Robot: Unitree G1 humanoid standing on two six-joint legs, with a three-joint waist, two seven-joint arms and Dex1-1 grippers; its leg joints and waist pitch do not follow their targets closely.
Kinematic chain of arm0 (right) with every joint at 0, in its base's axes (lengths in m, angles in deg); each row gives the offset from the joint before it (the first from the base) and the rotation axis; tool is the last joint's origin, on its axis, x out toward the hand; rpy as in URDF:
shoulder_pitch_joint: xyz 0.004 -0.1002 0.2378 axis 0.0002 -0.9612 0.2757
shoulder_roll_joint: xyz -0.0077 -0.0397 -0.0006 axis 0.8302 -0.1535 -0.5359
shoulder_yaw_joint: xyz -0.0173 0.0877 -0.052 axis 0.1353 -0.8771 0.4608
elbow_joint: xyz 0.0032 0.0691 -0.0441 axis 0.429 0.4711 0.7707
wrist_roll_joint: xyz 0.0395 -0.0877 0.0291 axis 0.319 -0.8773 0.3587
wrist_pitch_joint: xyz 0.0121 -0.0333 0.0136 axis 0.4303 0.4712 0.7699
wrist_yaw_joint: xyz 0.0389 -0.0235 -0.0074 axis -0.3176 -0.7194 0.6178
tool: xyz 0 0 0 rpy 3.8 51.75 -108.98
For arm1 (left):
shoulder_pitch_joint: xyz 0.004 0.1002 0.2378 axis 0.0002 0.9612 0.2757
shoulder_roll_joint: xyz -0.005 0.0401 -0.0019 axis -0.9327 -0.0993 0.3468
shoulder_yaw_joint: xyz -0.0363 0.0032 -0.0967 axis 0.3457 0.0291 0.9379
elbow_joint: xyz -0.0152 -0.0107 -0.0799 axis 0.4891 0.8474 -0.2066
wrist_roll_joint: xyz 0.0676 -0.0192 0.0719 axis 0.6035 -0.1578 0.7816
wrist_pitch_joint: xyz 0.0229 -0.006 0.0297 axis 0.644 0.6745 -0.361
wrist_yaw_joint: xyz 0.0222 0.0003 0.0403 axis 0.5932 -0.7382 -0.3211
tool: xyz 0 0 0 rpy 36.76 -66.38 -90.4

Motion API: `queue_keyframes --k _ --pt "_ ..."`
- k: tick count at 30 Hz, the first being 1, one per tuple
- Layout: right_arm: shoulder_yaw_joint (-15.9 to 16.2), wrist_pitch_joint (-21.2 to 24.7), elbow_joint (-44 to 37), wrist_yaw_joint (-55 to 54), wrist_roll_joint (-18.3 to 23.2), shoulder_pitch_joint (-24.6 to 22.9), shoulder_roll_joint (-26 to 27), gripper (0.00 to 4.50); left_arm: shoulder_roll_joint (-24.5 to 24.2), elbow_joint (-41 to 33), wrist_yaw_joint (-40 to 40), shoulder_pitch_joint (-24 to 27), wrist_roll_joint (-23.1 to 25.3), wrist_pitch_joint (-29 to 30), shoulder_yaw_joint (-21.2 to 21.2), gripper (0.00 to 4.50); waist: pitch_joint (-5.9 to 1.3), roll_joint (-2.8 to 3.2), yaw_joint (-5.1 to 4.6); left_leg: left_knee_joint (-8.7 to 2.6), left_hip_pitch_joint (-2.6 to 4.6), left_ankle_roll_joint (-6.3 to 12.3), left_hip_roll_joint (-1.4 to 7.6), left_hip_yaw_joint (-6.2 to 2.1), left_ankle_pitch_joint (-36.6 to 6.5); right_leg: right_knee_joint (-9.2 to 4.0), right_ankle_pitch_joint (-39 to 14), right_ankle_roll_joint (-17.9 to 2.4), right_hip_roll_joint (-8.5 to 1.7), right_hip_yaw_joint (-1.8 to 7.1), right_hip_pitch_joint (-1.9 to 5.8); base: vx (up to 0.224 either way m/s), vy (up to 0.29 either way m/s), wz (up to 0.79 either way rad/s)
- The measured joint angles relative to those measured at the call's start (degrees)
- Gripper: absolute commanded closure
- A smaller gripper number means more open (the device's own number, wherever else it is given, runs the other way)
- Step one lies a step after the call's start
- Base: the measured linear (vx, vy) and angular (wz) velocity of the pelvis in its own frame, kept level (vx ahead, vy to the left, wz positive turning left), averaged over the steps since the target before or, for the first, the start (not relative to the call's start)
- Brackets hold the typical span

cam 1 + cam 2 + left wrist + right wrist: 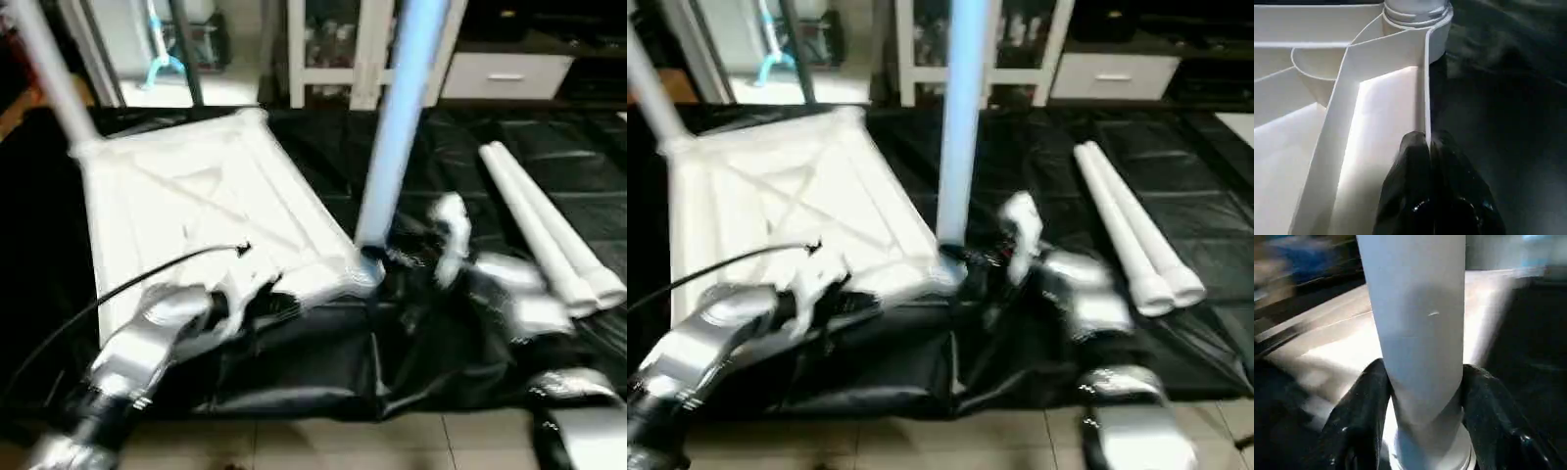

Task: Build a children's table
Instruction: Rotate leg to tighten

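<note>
The white tabletop (196, 206) lies underside up on the black sheet (470, 166) at the left, with one leg (44, 73) standing in its far left corner socket and another leg (397, 117) upright in its near right corner socket. The left gripper (1426, 147) is pinched tight on the tabletop's near rim wall, while the right gripper (1422, 396) clasps the base of the near right leg between its fingers (1359, 421). Two loose legs (549, 230) lie side by side on the sheet to the right, well apart from the tabletop.
</note>
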Motion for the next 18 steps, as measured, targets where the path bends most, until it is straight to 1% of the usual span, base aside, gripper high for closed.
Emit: queue_keyframes --k 1,2,3,4,5,6,7,9,11,14,15,16,17,18 --pt "-0.28 -0.72 1.03 -5.80 -0.38 0.90 1.60 2.63 1.84 1.12 -2.75 -1.21 1.03 0.96 -0.02 4.50 -0.01 0.02 -0.24 0.00 0.02 -0.04 0.00 -0.01 0.02 0.06 0.00 0.00 0.00 0.01 0.00 0.000 0.000 0.00" --pt "-0.56 -1.06 1.59 -9.14 -0.45 1.27 2.28 2.63 3.39 2.06 -4.70 -2.05 1.38 1.77 -0.04 4.50 -0.02 0.01 -0.22 -0.01 0.02 -0.04 0.00 -0.03 0.02 0.05 0.00 0.00 0.01 -0.01 0.02 0.000 0.000 0.00" --pt "-1.65 -1.72 2.52 -13.85 -0.43 1.75 3.67 2.64 6.01 3.68 -7.82 -3.38 1.58 2.97 0.17 4.50 -0.04 -0.02 -0.15 -0.01 0.02 -0.04 0.00 -0.03 0.02 0.04 0.00 0.00 0.01 -0.01 0.04 0.000 0.000 0.00" --pt "-3.34 -2.76 3.92 -20.99 -0.39 2.71 6.06 2.64 9.16 5.81 -11.62 -5.26 2.35 4.40 0.31 4.50 -0.05 -0.03 -0.16 0.01 0.00 -0.04 -0.01 -0.03 0.02 0.04 0.00 0.00 0.00 0.00 0.02 0.000 0.000 0.00" --pt "-4.05 -3.39 4.75 -25.30 -0.49 3.44 7.27 2.64 10.89 6.97 -13.74 -6.38 2.68 5.28 0.29 4.50 -0.07 0.01 -0.13 0.01 -0.01 -0.03 -0.03 -0.03 0.02 0.02 0.00 0.00 -0.01 0.00 0.02 0.000 0.000 0.00" --pt "-4.29 -4.01 5.20 -27.90 -0.59 3.67 7.81 2.64 12.07 7.70 -15.07 -6.97 2.88 5.72 0.23 4.50 -0.09 -0.01 -0.15 0.00 -0.01 -0.02 -0.03 -0.03 0.01 -0.05 0.00 0.00 -0.01 0.00 0.05 0.000 0.000 0.00" --pt "-4.77 -5.40 6.20 -31.86 -0.63 4.15 8.87 2.64 14.05 8.80 -17.20 -7.74 3.27 6.06 0.22 4.50 -0.14 -0.04 -0.11 -0.01 -0.02 0.00 -0.03 -0.06 0.00 -0.13 0.00 0.01 0.00 -0.04 0.08 0.000 0.000 0.00" --pt "-5.92 -7.73 7.99 -37.49 -1.36 5.14 10.89 2.64 16.52 10.09 -19.27 -8.84 4.33 6.29 -0.43 4.50 -0.16 -0.04 -0.13 -0.04 -0.05 0.00 -0.03 -0.07 0.00 -0.18 0.00 0.01 0.00 -0.06 0.08 0.000 0.000 0.00" --pt "-6.33 -9.40 9.28 -39.64 -1.84 5.71 12.19 2.64 16.92 10.32 -19.54 -9.23 5.30 6.16 -1.29 4.50 -0.18 -0.02 -0.13 -0.11 -0.05 0.00 -0.02 -0.09 -0.01 -0.24 0.00 0.01 0.02 -0.10 0.08 0.000 0.000 0.00" --pt "-6.21 -10.46 10.15 -37.58 -2.10 5.84 11.55 2.64 15.24 10.12 -17.78 -8.85 5.36 4.66 -1.91 4.50 -0.19 -0.04 -0.30 -0.14 -0.05 0.00 0.03 -0.11 -0.01 -0.26 0.00 0.02 0.10 -0.10 0.08 0.000 0.000 0.00" --pt "-5.78 -10.73 10.21 -35.19 -2.30 5.77 10.85 2.64 13.91 9.61 -16.77 -8.20 5.32 3.57 -2.16 4.50 -0.19 -0.05 -0.39 -0.15 -0.06 0.01 0.04 -0.12 -0.01 -0.28 0.00 0.02 0.12 -0.09 0.06 0.000 0.000 0.00" --pt "-4.73 -10.92 10.09 -30.45 -2.45 5.36 9.37 2.64 11.78 8.23 -14.58 -6.80 4.81 1.96 -2.27 4.50 -0.18 -0.05 -0.56 -0.16 -0.07 0.02 0.05 -0.14 0.00 -0.30 -0.01 0.02 0.16 -0.08 0.04 0.000 0.000 0.00" --pt "-4.11 -10.99 9.92 -27.15 -2.48 5.00 8.47 2.29 10.45 7.32 -13.06 -5.85 4.11 1.09 -2.30 4.50 -0.18 -0.05 -0.59 -0.17 -0.08 0.05 0.07 -0.17 0.01 -0.30 -0.01 0.03 0.19 -0.09 0.04 0.000 0.000 0.00" --pt "-3.72 -10.98 9.79 -24.51 -2.46 4.78 7.96 2.08 9.35 6.64 -11.78 -5.05 3.82 0.41 -2.15 4.50 -0.18 -0.04 -0.48 -0.19 -0.08 0.07 0.09 -0.20 0.04 -0.27 -0.01 0.03 0.23 -0.11 0.03 0.000 0.000 0.00"
